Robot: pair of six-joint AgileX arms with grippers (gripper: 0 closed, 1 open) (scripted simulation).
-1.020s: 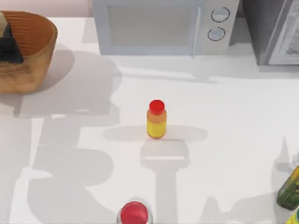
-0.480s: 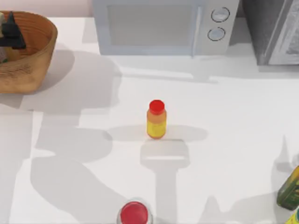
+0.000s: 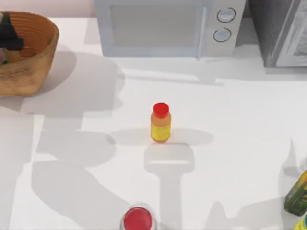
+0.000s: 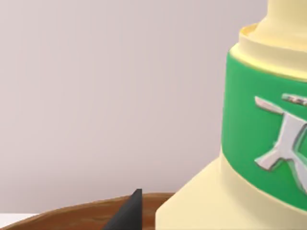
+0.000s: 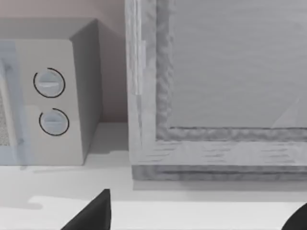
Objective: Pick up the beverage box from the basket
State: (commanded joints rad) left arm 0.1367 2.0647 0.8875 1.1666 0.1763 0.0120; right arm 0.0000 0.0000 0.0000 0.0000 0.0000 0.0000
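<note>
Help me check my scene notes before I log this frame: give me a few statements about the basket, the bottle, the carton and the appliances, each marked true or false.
1. The basket sits at the table's far left corner. True.
2. The red-capped bottle lies on its side. False: it stands upright near the table's middle.
3. The left gripper is at the basket. True.
4. The beverage box bears a blue band. False: the left wrist view shows a green band on a cream body.
5. The microwave has two round knobs. True.
6. The dark green-and-yellow carton is inside the basket. False: it stands at the table's right edge.
</note>
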